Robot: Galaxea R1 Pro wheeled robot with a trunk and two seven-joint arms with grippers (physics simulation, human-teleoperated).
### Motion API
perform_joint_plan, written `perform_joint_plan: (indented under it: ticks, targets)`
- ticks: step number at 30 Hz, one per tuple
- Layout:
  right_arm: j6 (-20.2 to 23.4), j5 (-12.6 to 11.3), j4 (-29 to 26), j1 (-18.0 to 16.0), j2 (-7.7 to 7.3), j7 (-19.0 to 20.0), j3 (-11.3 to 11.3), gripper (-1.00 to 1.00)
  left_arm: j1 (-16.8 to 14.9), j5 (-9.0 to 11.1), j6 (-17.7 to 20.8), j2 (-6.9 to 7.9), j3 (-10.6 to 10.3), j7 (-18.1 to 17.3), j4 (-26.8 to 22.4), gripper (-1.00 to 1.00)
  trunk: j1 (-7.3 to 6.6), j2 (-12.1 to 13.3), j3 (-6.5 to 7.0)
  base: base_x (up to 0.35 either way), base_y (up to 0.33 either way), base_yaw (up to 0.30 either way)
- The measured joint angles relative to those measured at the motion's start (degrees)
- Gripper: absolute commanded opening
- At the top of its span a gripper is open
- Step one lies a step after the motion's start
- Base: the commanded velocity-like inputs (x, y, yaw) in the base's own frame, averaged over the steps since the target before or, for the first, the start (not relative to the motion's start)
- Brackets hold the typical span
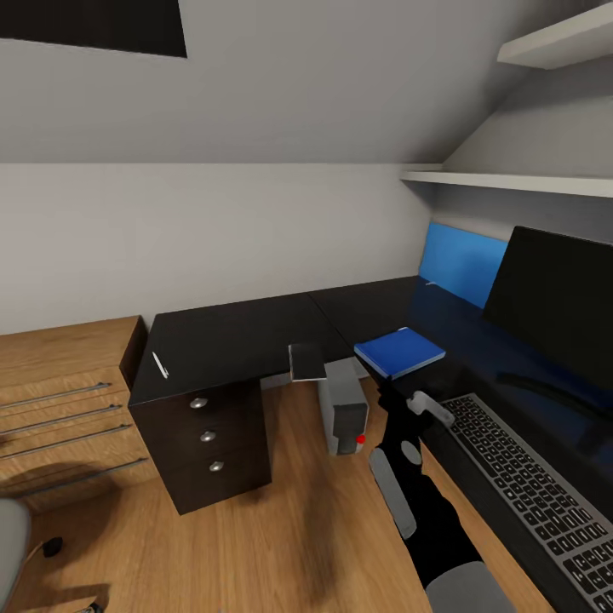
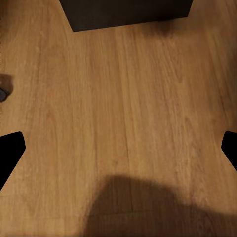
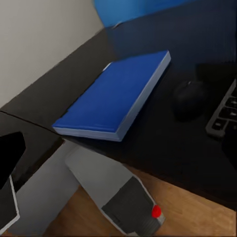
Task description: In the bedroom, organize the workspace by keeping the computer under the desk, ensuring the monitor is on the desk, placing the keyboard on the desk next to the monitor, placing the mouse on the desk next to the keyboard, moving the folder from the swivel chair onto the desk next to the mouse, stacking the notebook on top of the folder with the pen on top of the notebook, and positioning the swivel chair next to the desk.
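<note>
The blue folder (image 1: pixel 398 351) (image 3: pixel 116 94) lies on the black desk (image 1: pixel 230 336), between the blue wall panel and the keyboard (image 1: pixel 532 481). Beside the keyboard sits the mouse (image 3: pixel 190 96). The monitor (image 1: pixel 558 302) stands at the right. Under the desk edge stands the grey computer (image 1: pixel 345 407) (image 3: pixel 123 202) with its red light. A dark notebook (image 1: pixel 306 362) with white edges hangs at the desk's inner edge; whether it rests there is unclear. The white pen (image 1: pixel 159 364) lies above the drawers. My right gripper (image 1: pixel 385 393) hovers open near the folder. My left gripper (image 2: pixel 118 148) is open over the floor.
A light-wood drawer unit (image 1: pixel 64 409) stands left of the desk's drawers (image 1: pixel 209 438). The grey swivel chair (image 1: pixel 10 541) shows at the lower left, with a castor (image 2: pixel 2 93) on the wooden floor (image 1: pixel 289 528). White shelves (image 1: pixel 511 180) hang above the monitor.
</note>
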Motion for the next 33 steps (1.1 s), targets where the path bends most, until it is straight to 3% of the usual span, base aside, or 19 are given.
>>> perform_joint_plan:
  ticks: [2, 4, 6, 14, 18, 19, 21, 22, 33]
  targets:
    - [4.95, 1.97, -2.89, 0.01, -0.11, -4.08, 0.57, 1.00, 0.00, 0.00, 0.00, 0.00, 0.00, 0.00, 0.00, 1.00, 0.00, 0.00, 0.00, 0.000, 0.000, 0.000]
    - [14.08, 3.35, -8.51, 0.98, -0.23, -9.33, 1.16, 1.00, 0.00, -0.01, 0.00, -0.05, 0.00, 0.00, 0.01, 1.00, 0.00, 0.00, 0.00, 0.000, 0.000, 0.000]
    - [15.29, 3.42, -9.32, 1.29, -0.19, -10.16, 1.24, 1.00, 0.00, 0.01, 0.00, -0.05, -0.03, 0.00, 0.01, 1.00, 0.00, 0.00, 0.00, 0.000, 0.000, 0.000]
    - [17.16, 3.27, -12.63, 2.02, -0.02, -11.61, 1.59, 1.00, 0.00, 0.00, 0.00, -0.08, -0.07, 0.00, 0.01, 1.00, 0.00, 0.00, 0.00, 0.000, 0.000, 0.000]
    - [17.91, 3.43, -14.85, 4.68, -0.22, -11.45, 2.27, 1.00, 0.00, 0.00, 0.00, -0.04, -0.08, 0.01, 0.01, 1.00, 0.00, 0.00, 0.00, 0.000, 0.000, 0.000]
    - [18.06, 3.44, -16.53, 5.67, -0.21, -11.42, 2.84, 1.00, 0.00, 0.03, 0.00, -0.02, -0.08, 0.05, 0.01, 1.00, 0.00, 0.00, 0.00, 0.000, 0.000, 0.000]
    - [17.90, 3.43, -19.34, 7.86, -0.26, -11.46, 6.96, 1.00, 0.00, 0.01, 0.02, 0.00, -0.09, 0.16, 0.01, 1.00, 0.00, 0.00, 0.00, 0.000, 0.000, 0.000]
    - [17.81, 3.47, -19.49, 8.04, -0.27, -11.55, 7.58, 1.00, 0.00, 0.00, 0.03, 0.00, -0.09, 0.17, 0.01, 1.00, 0.00, 0.00, 0.00, 0.000, 0.000, 0.000]
    - [17.64, 3.47, -19.72, 8.37, -0.29, -11.71, 8.60, 1.00, 0.00, 0.00, 0.00, 0.00, -0.09, 0.27, 0.01, 1.00, 0.00, 0.00, 0.00, -0.015, 0.021, -0.002]
